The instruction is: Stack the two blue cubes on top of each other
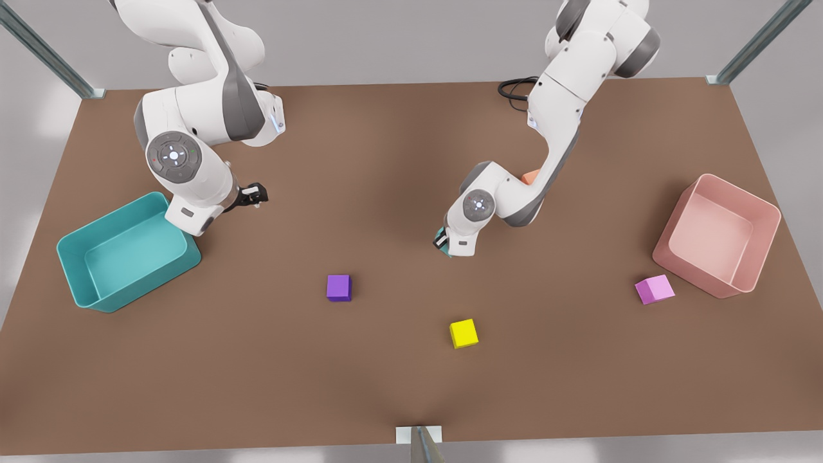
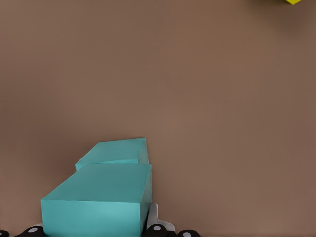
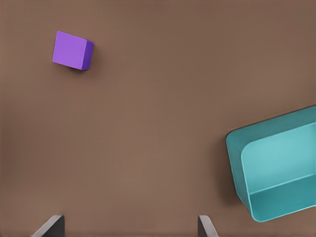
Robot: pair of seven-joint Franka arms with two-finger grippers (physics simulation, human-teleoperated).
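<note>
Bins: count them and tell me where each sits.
2. The teal bin is at the front view's left, the pink bin at its right; none seems hidden.

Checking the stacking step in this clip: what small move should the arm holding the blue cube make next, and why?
Probably let go of the held blue cube and back away, since it already sits on top of the other blue cube. The left gripper is shut on it, and the left wrist view shows the other blue cube already underneath it. The right gripper waits open by the bin.
</note>
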